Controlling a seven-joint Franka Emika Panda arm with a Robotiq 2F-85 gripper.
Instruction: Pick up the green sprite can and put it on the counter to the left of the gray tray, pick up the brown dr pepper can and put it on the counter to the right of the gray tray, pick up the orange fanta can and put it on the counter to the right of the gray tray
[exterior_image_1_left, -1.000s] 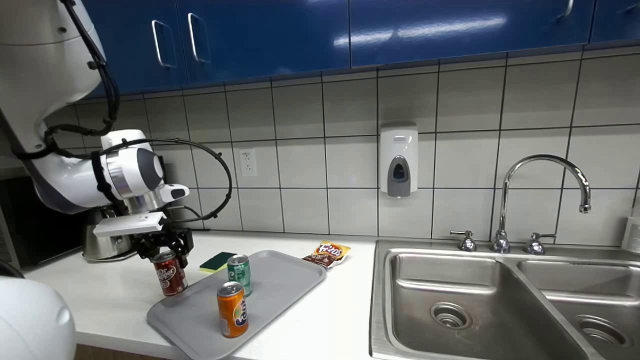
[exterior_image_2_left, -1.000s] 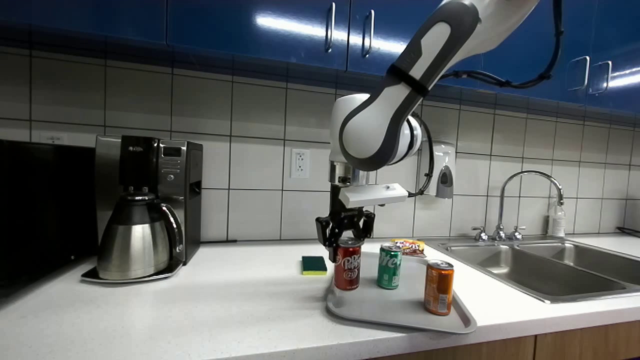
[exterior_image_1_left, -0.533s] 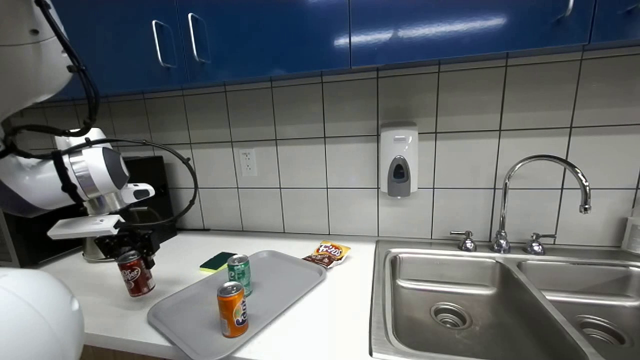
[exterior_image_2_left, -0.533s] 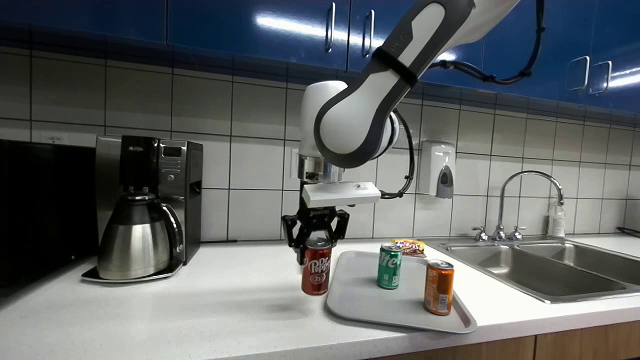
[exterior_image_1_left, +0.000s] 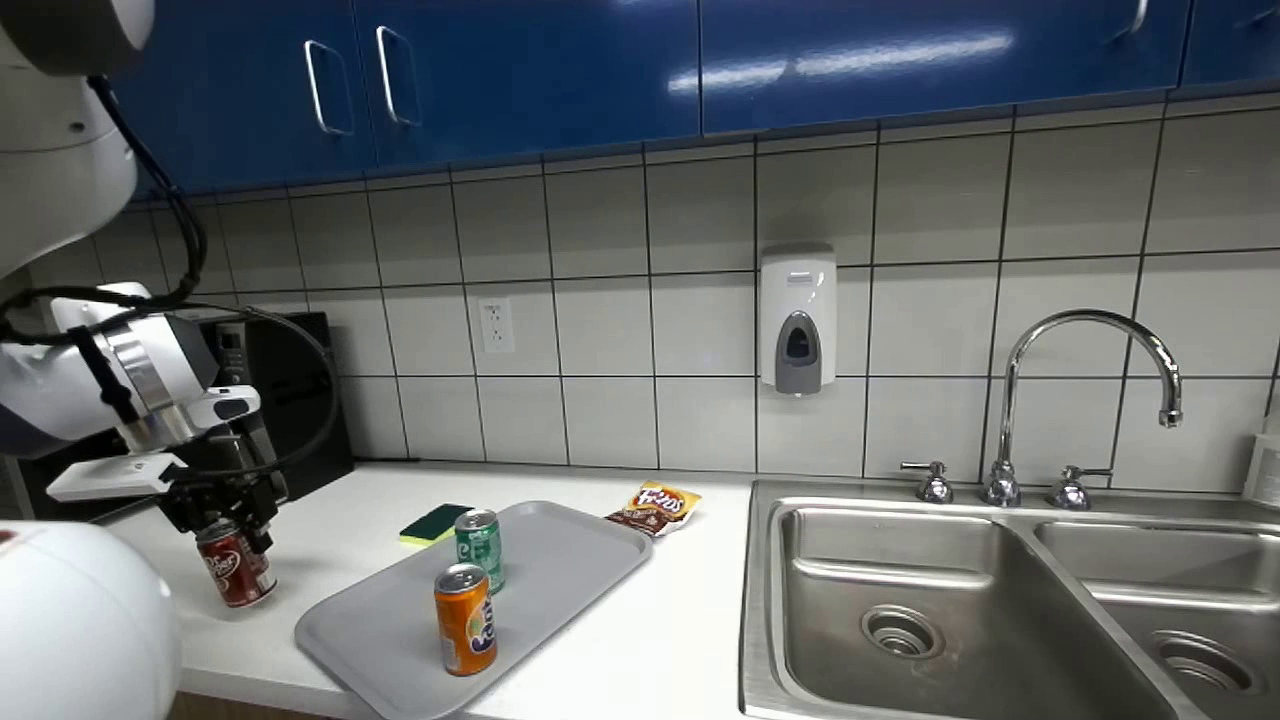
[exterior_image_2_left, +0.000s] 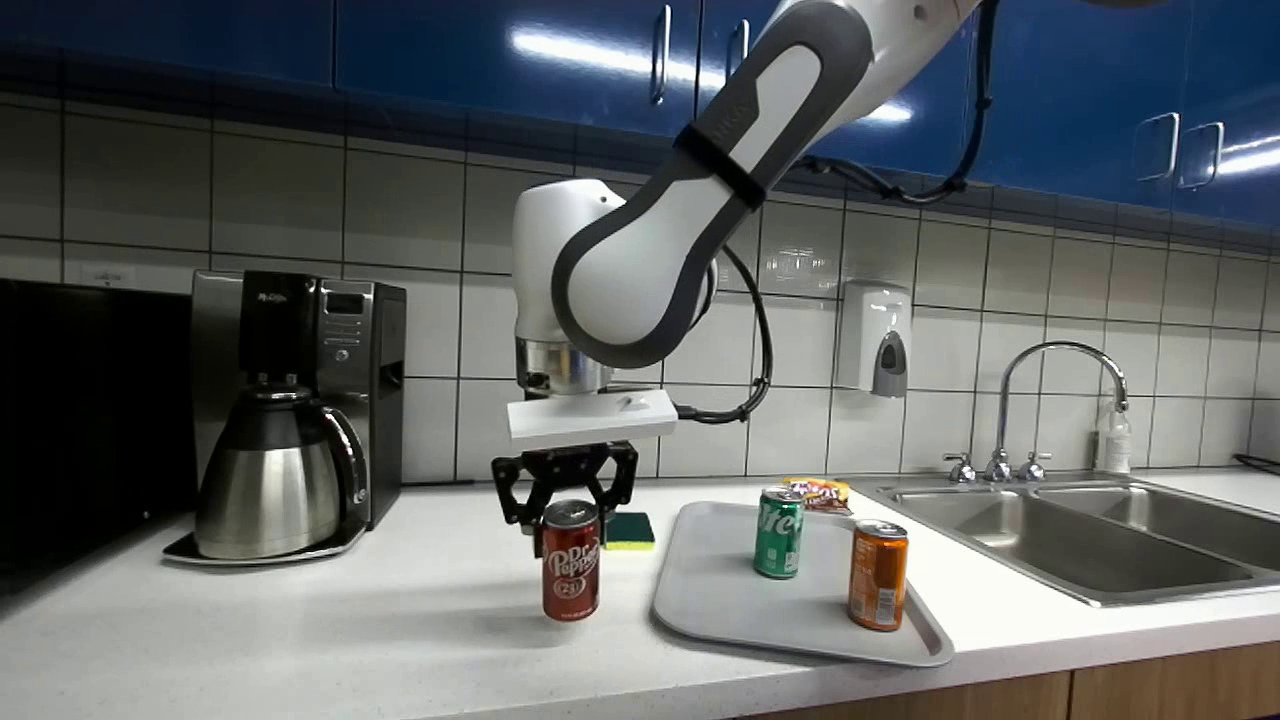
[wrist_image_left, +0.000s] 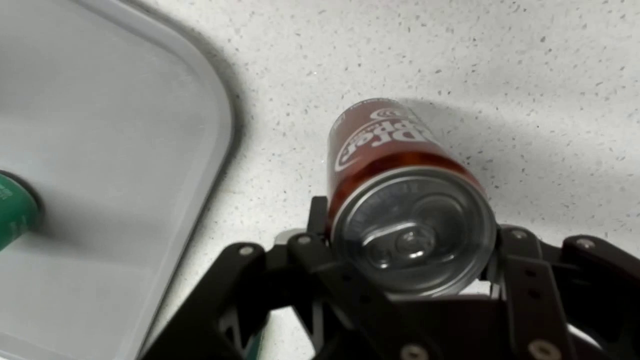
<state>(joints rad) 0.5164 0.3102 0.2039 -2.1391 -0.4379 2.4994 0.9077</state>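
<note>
My gripper (exterior_image_2_left: 571, 530) is shut on the brown dr pepper can (exterior_image_2_left: 571, 580), its fingers around the upper part. The can is upright and low over the white counter (exterior_image_2_left: 350, 640), beside the gray tray (exterior_image_2_left: 700, 600); whether its bottom touches is hard to tell. In the wrist view the can (wrist_image_left: 385, 135) lies between the fingers (wrist_image_left: 407, 230), right of the tray (wrist_image_left: 125, 125). The green sprite can (exterior_image_2_left: 779, 535) and the orange fanta can (exterior_image_2_left: 878, 580) stand upright on the tray in both exterior views. The fanta can is out of the wrist view.
A green and yellow sponge (exterior_image_2_left: 628, 530) lies behind the held can. A coffee maker (exterior_image_2_left: 385, 420) with a steel carafe (exterior_image_2_left: 265, 500) stands near the wall. A snack bag (exterior_image_1_left: 655, 508) lies by the tray's far end. A steel double sink (exterior_image_1_left: 900, 570) is set in the counter.
My gripper has carried the dr pepper can from over the tray's edge onto the counter side, away from the sink, and lower. The other cans and the tray have not moved.
</note>
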